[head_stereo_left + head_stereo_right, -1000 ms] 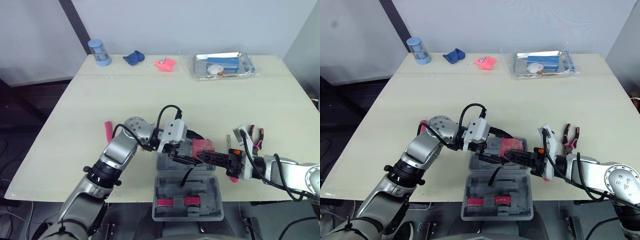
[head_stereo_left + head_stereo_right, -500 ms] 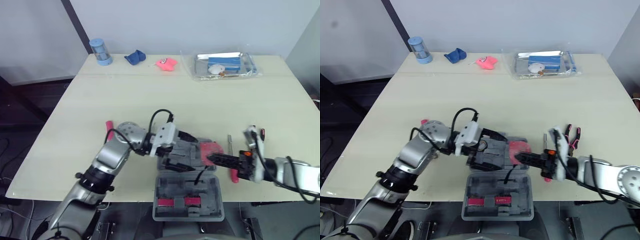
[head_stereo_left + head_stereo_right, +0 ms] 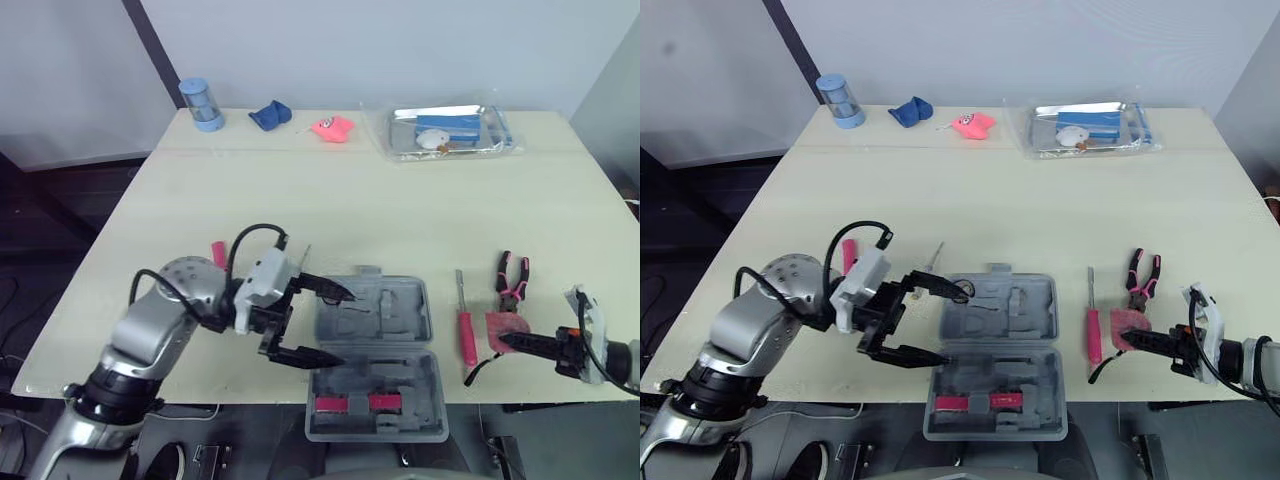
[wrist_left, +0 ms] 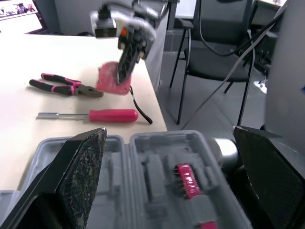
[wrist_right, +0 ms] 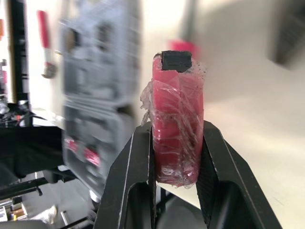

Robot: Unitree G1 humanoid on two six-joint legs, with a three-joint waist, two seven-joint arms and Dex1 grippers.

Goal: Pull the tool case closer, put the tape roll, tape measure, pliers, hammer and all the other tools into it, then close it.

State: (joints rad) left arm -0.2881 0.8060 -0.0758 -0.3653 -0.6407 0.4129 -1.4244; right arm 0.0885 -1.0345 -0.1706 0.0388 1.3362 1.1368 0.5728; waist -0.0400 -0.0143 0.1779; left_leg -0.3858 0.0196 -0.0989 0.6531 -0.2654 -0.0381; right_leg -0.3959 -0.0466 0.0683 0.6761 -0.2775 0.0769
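Right of the tool case [image 3: 400, 310], the right gripper [image 3: 505, 341] clamps the tape measure [image 3: 497, 325]; at its left edge, the left gripper [image 3: 345, 327] stands open.

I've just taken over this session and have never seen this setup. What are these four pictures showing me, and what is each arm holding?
This is a two-armed humanoid robot. The two wide pictures come from cameras in its head and look down on a table. The other two come from a camera on each wrist and look along that gripper's black fingers.

The left gripper is open and holds nothing. It is at the left edge of the open grey tool case. The right gripper is clamped on a red tool wrapped in film, probably the tape measure.

A red screwdriver and pliers lie to the right of the case. A blue canister, blue cloth, pink item and clear bag sit at the far edge.
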